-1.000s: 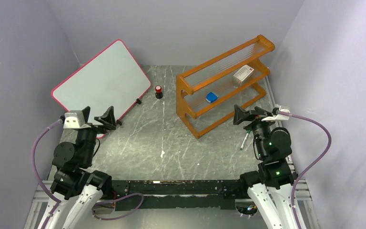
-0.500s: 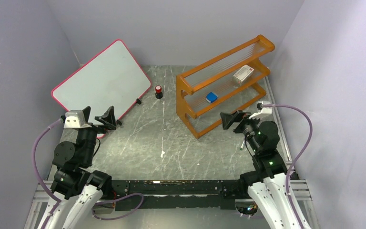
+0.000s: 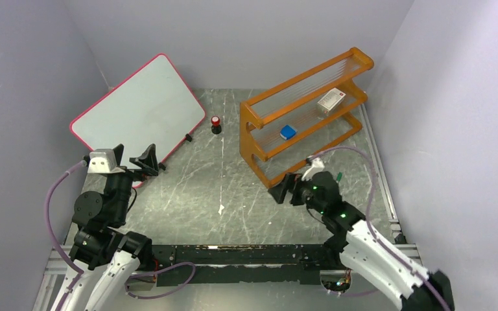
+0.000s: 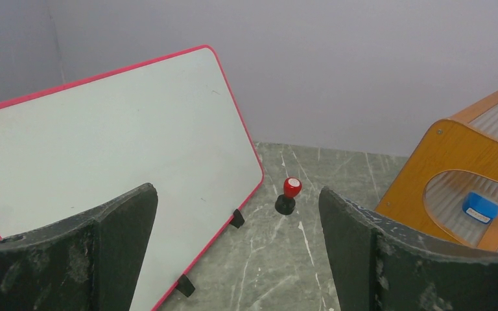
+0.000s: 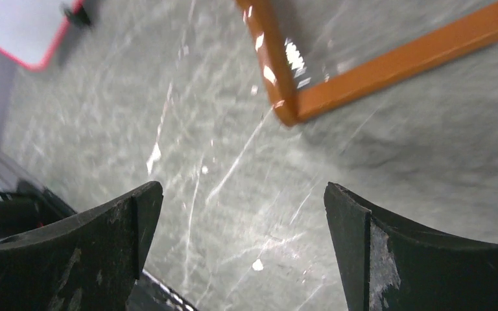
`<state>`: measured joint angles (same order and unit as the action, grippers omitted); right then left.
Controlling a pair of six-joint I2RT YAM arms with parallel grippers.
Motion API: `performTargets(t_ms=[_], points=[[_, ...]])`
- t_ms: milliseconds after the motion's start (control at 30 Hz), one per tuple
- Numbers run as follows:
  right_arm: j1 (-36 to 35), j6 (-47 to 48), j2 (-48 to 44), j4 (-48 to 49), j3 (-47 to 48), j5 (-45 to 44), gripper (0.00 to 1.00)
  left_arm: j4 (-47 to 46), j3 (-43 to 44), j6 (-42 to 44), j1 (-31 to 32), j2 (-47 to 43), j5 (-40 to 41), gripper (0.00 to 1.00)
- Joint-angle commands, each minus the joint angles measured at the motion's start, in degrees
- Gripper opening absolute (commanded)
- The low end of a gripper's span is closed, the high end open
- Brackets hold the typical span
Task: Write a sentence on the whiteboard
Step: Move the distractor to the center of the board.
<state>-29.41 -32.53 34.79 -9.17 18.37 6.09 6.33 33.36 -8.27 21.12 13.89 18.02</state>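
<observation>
Writing calls for a pen, and I hold none. My left gripper (image 4: 237,194) is spread wide and empty, and so is my right gripper (image 5: 243,194). The whiteboard (image 3: 139,107) stands at the back left of the table (image 3: 194,188), propped on its small black feet and tilted back toward the wall, so its blank face slopes up at me, a fair angle for a pen stroke. I hold my left gripper near the board's near lower corner, looking across its face, likely so it can steady or watch the board. My right gripper hangs low over bare table, just beside the near corner of the orange shelf (image 3: 249,120). A small green bit (image 3: 339,175) shows behind that arm, too hidden to name.
</observation>
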Motion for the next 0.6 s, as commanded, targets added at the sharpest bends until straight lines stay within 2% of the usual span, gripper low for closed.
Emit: performTargets(t_ms=[0, 267, 567], points=[[-10.8, -3.9, 8.6, 8.2, -1.3, -9.9, 1.00, 0.2, 0.7, 0.7, -0.9, 0.6, 0.6, 0.98], [-18.3, -3.9, 25.5, 22.7, -1.1, -15.6, 1.00, 0.1, 0.6, 0.7, -0.9, 0.4, 0.5, 0.98], [-18.6, -1.7, 45.1, 35.2, 5.7, -23.4, 1.00, -0.1, 0.5, 0.8, -0.8, 0.3, 0.4, 0.98]])
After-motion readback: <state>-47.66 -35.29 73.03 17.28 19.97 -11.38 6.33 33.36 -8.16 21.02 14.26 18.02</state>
